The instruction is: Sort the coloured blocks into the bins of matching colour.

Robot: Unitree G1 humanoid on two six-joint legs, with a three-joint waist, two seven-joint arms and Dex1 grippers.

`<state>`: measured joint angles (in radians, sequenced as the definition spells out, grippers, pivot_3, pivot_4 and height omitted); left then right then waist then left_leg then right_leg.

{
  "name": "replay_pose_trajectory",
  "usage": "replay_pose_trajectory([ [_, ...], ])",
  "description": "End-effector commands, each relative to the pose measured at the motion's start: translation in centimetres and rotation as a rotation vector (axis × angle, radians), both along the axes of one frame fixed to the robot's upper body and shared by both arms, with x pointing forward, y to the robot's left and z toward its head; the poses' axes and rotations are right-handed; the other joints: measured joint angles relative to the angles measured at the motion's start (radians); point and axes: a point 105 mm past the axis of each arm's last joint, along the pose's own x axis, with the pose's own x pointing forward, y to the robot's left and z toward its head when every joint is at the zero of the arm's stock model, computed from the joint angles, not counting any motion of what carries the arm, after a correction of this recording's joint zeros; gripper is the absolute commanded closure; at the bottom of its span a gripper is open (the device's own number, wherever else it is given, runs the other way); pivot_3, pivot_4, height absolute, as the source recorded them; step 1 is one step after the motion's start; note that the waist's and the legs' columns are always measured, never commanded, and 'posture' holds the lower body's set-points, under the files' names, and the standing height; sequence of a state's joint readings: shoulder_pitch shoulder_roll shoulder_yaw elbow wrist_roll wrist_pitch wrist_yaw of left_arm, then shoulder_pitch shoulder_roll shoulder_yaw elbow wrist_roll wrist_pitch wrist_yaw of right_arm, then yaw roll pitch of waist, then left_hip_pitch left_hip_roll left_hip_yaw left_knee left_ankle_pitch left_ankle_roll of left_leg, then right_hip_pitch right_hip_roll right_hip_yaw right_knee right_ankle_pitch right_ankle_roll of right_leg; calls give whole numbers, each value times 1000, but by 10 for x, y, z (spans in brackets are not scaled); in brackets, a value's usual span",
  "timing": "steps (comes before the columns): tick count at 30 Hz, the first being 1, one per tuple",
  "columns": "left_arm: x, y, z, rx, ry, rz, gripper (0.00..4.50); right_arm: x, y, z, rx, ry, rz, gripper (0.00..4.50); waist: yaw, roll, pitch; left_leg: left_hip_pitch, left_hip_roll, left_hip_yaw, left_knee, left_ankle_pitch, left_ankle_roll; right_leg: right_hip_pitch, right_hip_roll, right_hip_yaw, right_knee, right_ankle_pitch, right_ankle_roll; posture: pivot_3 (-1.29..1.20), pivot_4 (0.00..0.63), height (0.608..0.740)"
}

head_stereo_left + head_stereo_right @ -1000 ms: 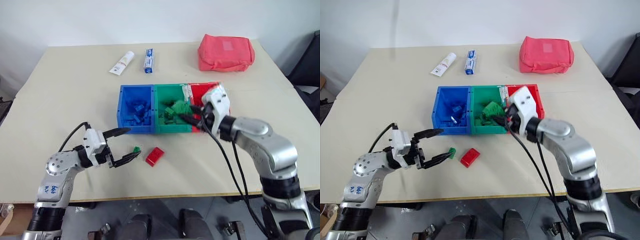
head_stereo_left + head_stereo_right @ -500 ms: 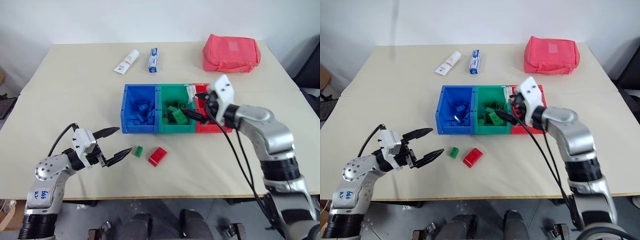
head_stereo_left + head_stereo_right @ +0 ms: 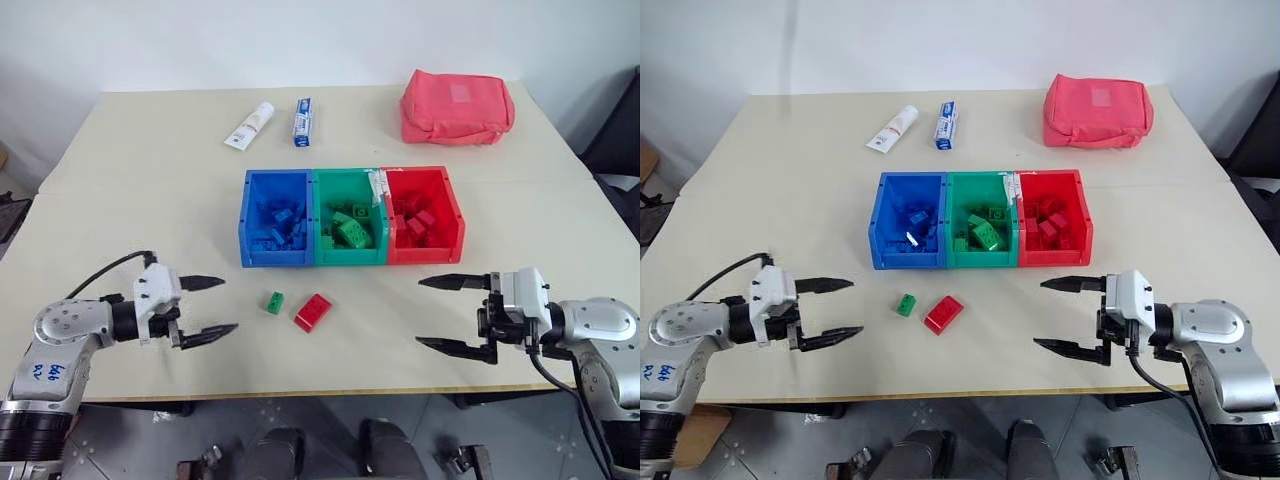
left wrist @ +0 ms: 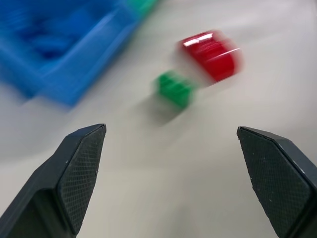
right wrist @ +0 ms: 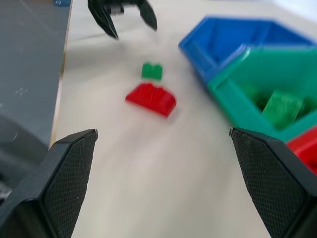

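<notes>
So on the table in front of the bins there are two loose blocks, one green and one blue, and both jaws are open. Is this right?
Not quite. The loose blocks are one small green block and one red block, not blue; the right eye view shows this. They do lie in front of the bins, and the left gripper and right gripper both have open jaws.

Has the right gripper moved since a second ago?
Yes. The right gripper was over the green bin and red bin; it has pulled back toward the table's near edge, clear of the bins, jaws open and empty.
</notes>
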<state>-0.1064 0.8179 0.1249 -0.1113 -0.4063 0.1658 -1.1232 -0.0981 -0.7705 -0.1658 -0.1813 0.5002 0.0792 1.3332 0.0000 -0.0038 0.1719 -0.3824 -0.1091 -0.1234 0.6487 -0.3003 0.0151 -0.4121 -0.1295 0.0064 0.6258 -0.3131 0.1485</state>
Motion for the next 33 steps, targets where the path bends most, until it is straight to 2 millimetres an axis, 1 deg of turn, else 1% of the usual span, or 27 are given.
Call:
replay_pose_trajectory([
  [1,-8,-23,12,-12,3,-64,0,0,-9,3,5,-43,-27,30,1,0,0,0,0,0,0,0,0,0,0,0,0,0,0,0,150,740],
  [2,-4,-43,18,-48,10,-53,0,-2,-11,0,5,-30,-41,30,1,0,0,0,0,0,0,0,0,0,0,0,0,0,0,0,150,740],
  [3,-3,-56,22,-67,18,-42,0,-4,-13,-2,4,-22,-49,30,5,0,0,0,0,0,0,0,0,0,0,0,0,0,0,0,150,740],
  [5,-3,-94,24,-32,23,-63,0,-14,-12,-7,-13,-7,-31,30,21,0,0,-1,-1,-1,1,0,0,1,1,0,0,0,0,0,150,740],
  [6,-3,-109,23,-24,40,-65,0,-18,-10,-8,-15,4,-21,30,29,0,0,-1,-1,-2,2,0,0,1,1,0,1,0,0,0,150,740],
  [7,-2,-118,22,-10,55,-46,0,-20,-9,-8,-12,3,-20,30,30,0,0,-1,-2,-2,3,0,1,1,3,0,1,0,1,0,150,740],
  [10,1,-134,20,42,53,-41,0,-24,-6,-8,-8,-3,-24,30,21,0,0,-1,-2,0,3,0,1,1,4,1,1,1,2,0,150,740],
  [13,10,-133,9,170,63,18,0,-27,-5,-6,-8,-10,-41,30,21,-1,0,0,1,2,3,0,-1,0,10,2,1,1,1,0,150,740],
  [16,19,-120,0,279,82,93,0,-30,-6,-5,-9,-13,-64,30,24,-1,0,0,2,2,3,0,-2,0,11,4,1,0,1,0,150,740],
  [18,19,-117,-3,290,125,107,0,-31,-6,-5,-6,-16,-80,30,27,-1,1,0,2,1,3,0,-2,0,11,4,1,0,1,0,150,740],
  [23,10,-124,-19,313,221,70,0,-32,-3,-7,2,-21,-98,30,29,-1,1,0,2,0,3,0,-1,1,11,4,0,0,1,0,150,740],
  [24,10,-127,-19,295,240,69,404,-32,-2,-6,5,-25,-99,0,29,-1,1,0,1,0,3,0,-1,1,11,4,0,0,1,0,150,740],
  [25,14,-128,-18,281,233,82,584,-33,-1,-6,12,-32,-98,0,30,-1,1,0,2,0,3,0,-1,1,11,4,1,0,1,0,150,740],
  [27,18,-131,-16,268,227,89,1167,-35,1,-6,20,-37,-96,0,31,-1,1,0,1,0,4,0,-1,1,11,3,1,0,1,0,150,740],
  [30,21,-131,-17,269,232,91,2180,-35,1,-7,24,-43,-104,0,31,-1,1,0,1,0,4,0,-1,1,11,3,1,0,1,0,150,740],
  [32,21,-129,-19,278,230,84,2792,-35,2,-8,34,-51,-120,0,30,-1,1,0,1,0,4,0,-1,1,11,3,1,0,1,0,150,740],
  [33,22,-132,-16,259,211,64,3036,-35,2,-8,38,-57,-131,0,30,-1,1,0,1,0,4,0,-1,1,11,4,1,0,1,0,150,740],
])
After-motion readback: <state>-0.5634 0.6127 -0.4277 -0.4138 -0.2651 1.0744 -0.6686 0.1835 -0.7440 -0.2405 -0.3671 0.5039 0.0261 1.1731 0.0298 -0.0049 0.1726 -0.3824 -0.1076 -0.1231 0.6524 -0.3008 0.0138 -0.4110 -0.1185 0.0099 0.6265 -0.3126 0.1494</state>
